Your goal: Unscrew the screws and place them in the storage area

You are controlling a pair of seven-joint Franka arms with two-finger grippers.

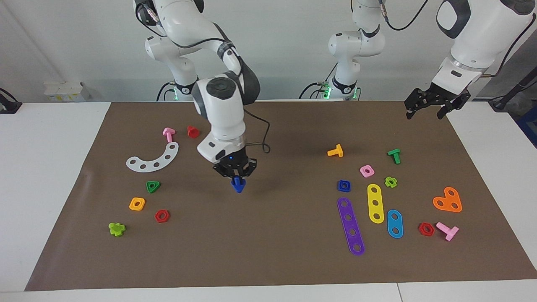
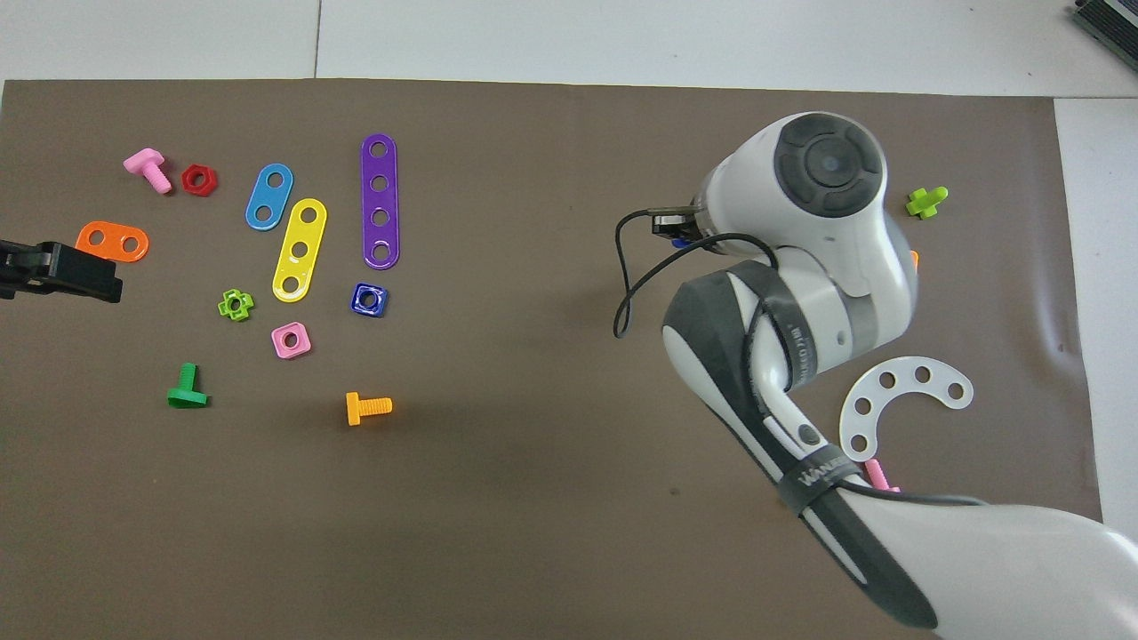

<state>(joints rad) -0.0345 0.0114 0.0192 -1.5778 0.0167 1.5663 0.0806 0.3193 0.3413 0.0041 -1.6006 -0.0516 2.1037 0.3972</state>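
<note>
Brown paper mat [image 1: 272, 251] covers most of the white table [image 1: 46, 188], matte and a bit creased toward the right arm's end. Scattered on it is a bunch of glossy plastic toy hardware.

Biggest pieces first: a long purple four-hole strip [image 1: 350, 225], a white curved strip [image 1: 153, 158] with round holes, a yellow three-hole strip [image 1: 375, 203] right beside the purple one, an orange heart-shaped plate [image 1: 448, 200], and a short blue two-hole strip [image 1: 394, 223]. Then the small stuff: an orange bolt [image 1: 335, 151] lying on its side, a green bolt [image 1: 394, 155], a pink square nut [image 1: 366, 170] and a green triangular nut [image 1: 152, 186].

The dark-blue square nut [image 1: 344, 185] sits flat on the mat at the end of the purple strip nearer the robots, next to the pink nut and nothing touching it.

The right gripper [image 1: 237, 175] points straight down over the bare middle of the mat, fingers clamped on the dark-blue bolt [image 1: 238, 184]. Its triangular head hangs just below the fingertips, well up off the mat. From overhead the arm's wrist hides it almost completely.

The left gripper [image 1: 432, 107] waits up in the air over the mat's edge at the left arm's end, fingers spread apart and holding nothing.
</note>
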